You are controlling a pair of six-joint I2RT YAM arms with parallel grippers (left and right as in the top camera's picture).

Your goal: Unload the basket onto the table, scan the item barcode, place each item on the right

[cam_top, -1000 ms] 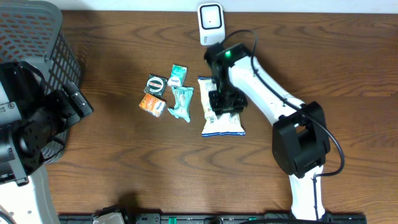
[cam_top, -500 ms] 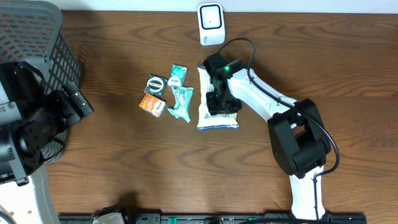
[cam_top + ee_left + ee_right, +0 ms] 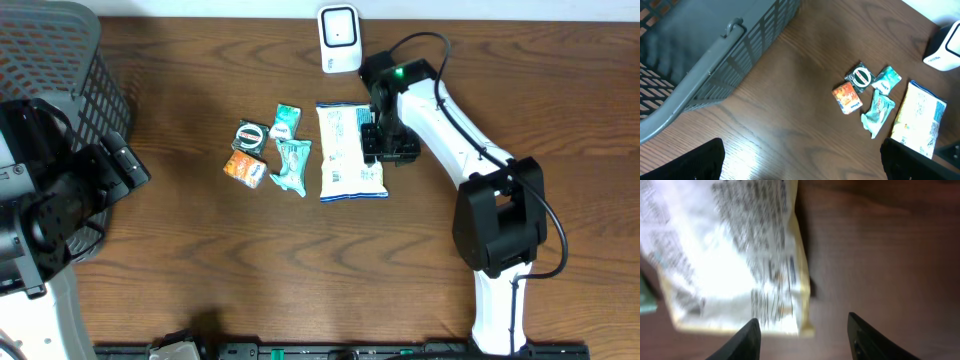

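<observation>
1. White snack bag (image 3: 350, 150) lies flat near the far edge of the table (image 3: 200, 270), just before the scanner (image 3: 339, 38), and nothing holds it.
2. Your right gripper (image 3: 388, 140) hovers beside it, jaws parted and empty. Your left gripper (image 3: 807, 162) stands wide open.
3. Scanning, I judge, is not yet done.

Soft, even light fills the overhead view, which is sharp, with only a short shadow beside the snack bag (image 3: 345, 160) on the counter (image 3: 250, 270). The right wrist view is blurred throughout, and glare washes out the bag's middle. The left wrist view is clear but dims toward the bag.
</observation>
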